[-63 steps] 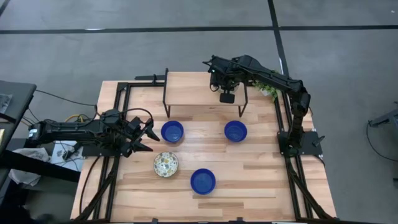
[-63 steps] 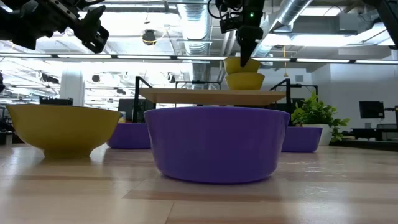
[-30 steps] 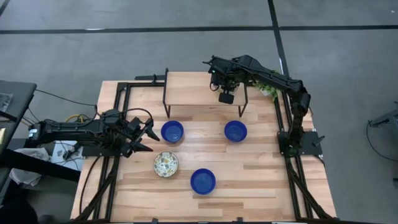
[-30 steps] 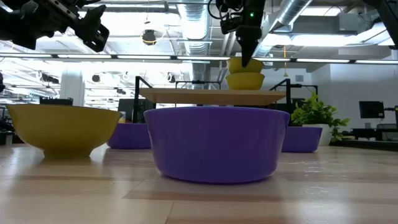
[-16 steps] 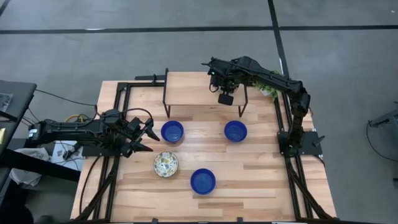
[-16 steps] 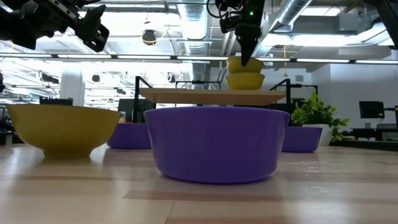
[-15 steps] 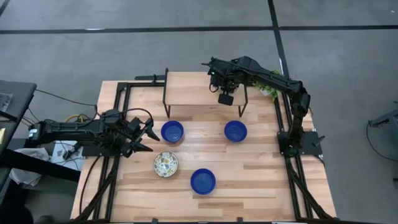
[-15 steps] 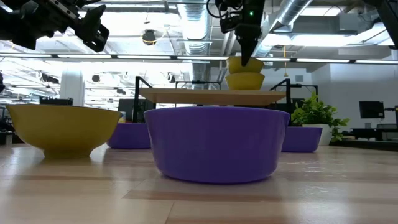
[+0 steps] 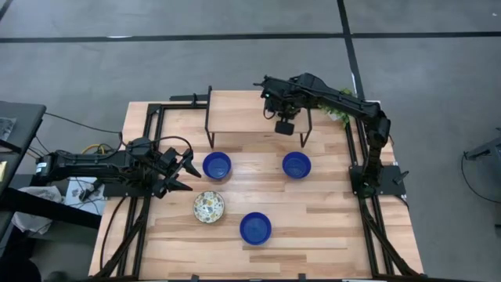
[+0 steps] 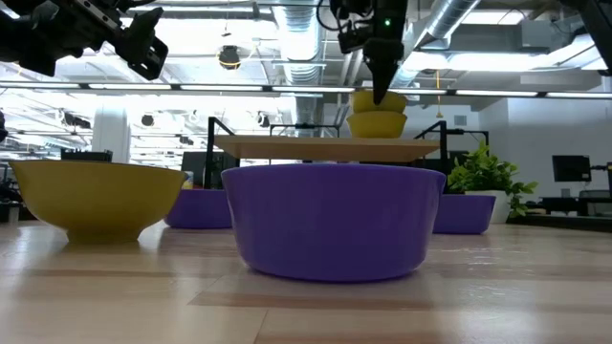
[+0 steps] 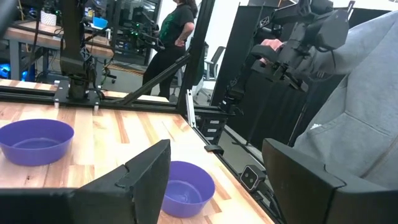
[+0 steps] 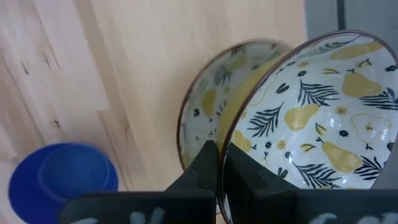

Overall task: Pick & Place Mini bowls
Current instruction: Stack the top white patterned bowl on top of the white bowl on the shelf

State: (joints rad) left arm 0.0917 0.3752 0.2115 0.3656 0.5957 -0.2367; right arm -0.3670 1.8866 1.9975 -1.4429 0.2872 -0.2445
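Three glossy blue mini bowls stand on the table. A patterned bowl stands on its base between them. My right gripper is over the small wooden shelf at the far side, shut on a pear-patterned bowl. That bowl sits above a second patterned bowl on the shelf. In the low view the pair show one over the other. My left gripper hangs open at the table's left edge, beside the left blue bowl. My right gripper pinches the patterned bowl's rim, one finger inside the bowl and one outside. It comes from above, pointing down. The bowl is tilted over the second patterned bowl on the shelf; I cannot tell whether the two bowls touch.
The shelf stands on thin black legs. A small green plant is at the far right corner. Black frame rails run along the table's left and right sides. Bare wood lies on the near right part. A person stands in the room beyond.
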